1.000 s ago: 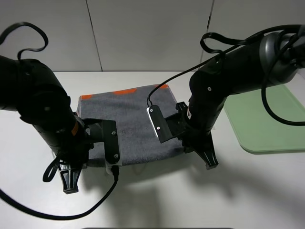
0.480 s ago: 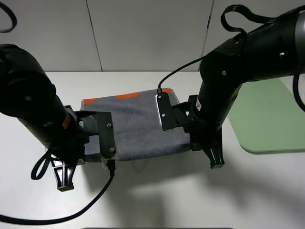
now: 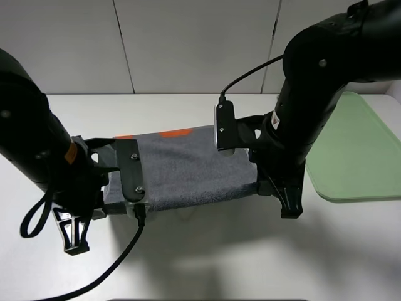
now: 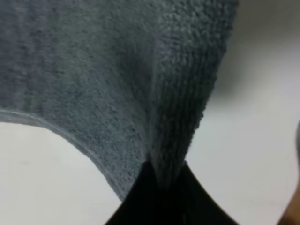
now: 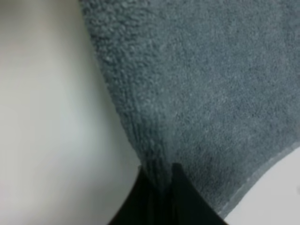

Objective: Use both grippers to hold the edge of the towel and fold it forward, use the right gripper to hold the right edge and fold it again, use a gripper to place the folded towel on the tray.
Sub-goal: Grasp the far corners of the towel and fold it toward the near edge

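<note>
Pinching towel (image 3: 188,169) (grey): left gripper (image 4: 161,183), right gripper (image 5: 161,182).

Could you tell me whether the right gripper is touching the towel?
Touching: the right wrist view shows the right gripper pinching the towel at its edge.

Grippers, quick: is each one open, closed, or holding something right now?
Left gripper: closed, pinching the towel at its edge.
Right gripper: closed, pinching the towel at its edge.

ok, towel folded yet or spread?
Not folded: gray towel near edge pinched by left end effector and right end effector, raised off table.
</note>
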Robot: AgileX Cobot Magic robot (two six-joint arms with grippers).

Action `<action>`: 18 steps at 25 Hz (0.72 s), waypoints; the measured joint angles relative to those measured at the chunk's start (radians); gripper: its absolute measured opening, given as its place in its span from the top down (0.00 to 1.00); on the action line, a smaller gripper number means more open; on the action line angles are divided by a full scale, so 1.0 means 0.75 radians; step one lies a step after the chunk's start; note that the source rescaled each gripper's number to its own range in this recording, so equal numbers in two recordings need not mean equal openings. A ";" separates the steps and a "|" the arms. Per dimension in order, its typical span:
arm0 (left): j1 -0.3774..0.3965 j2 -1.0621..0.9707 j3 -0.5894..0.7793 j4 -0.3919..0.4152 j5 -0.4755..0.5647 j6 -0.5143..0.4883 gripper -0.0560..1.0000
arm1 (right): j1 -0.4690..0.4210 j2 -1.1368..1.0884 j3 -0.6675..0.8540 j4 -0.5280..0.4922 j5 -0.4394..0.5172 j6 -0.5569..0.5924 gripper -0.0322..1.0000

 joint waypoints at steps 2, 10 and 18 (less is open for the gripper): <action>0.000 -0.036 0.000 -0.022 0.021 0.000 0.95 | 0.000 -0.020 0.000 0.018 0.035 0.003 0.97; -0.001 -0.166 0.000 -0.093 0.118 0.001 0.95 | 0.000 -0.098 -0.002 0.083 0.143 0.037 0.97; -0.002 -0.211 0.000 -0.106 0.118 0.015 0.95 | 0.000 -0.101 -0.006 0.076 0.163 0.040 0.97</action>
